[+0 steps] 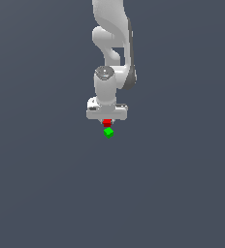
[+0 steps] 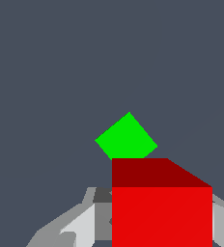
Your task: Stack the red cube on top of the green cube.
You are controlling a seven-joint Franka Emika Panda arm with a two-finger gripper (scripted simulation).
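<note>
Exterior: my gripper [image 1: 107,121] is clamped on red cube [image 1: 107,123] just above green cube [image 1: 108,132]; wrist: green cube [image 2: 126,137] peeks past red cube [image 2: 161,207], rotated, so I'd centre over green before lowering.

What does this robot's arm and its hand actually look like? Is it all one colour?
Mostly, yes. The arm is smooth glossy white, built from rounded, tube-like segments with dark grey bands at the joints and a grey round cap on one joint. It ends in a wide, flat white bar, the hand. In the wrist view its fingers look light grey and angular. No cables or markings show.
</note>
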